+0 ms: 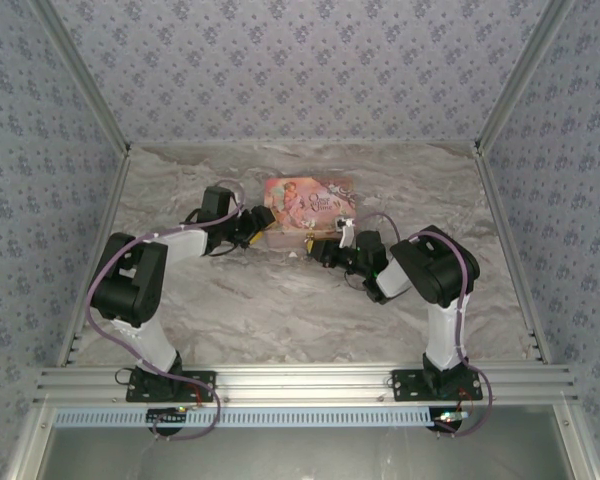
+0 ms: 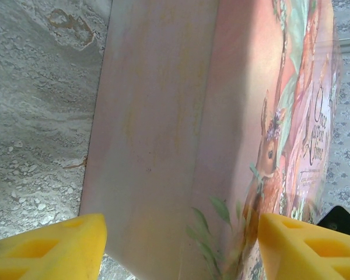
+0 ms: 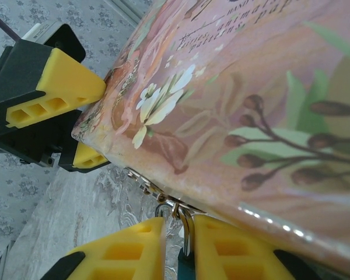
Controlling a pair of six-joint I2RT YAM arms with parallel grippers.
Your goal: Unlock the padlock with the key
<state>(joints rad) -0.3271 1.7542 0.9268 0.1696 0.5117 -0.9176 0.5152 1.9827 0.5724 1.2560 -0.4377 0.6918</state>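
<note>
Marble-patterned tabletop [image 1: 280, 310] is carrying the pink box [image 1: 308, 200] toward its far middle, and both arms are crowding in on it. On the box's left near corner the left claw [image 1: 252, 228] is straddling the edge, one yellow finger [image 3: 52, 87] on the illustrated lid and the other below the corner. By the look of it, it is clamping the box to steady it. At the near edge, where the clasp hardware is hanging, the right claw [image 3: 179, 233] is pinching almost closed on the padlock [image 3: 184, 267]. A sliver of blue body is showing between its fingers, and the thin silver shackle [image 3: 185, 224] is rising into the clasp's rings. That shackle is looking closed and threaded through, so I am judging the lock as not yet opened. I am not making out the key anywhere; it is hidden or too small, so I cannot say whether it is in the keyhole. Left to do, as I am reading it: seating the key, turning it, freeing the shackle.
</note>
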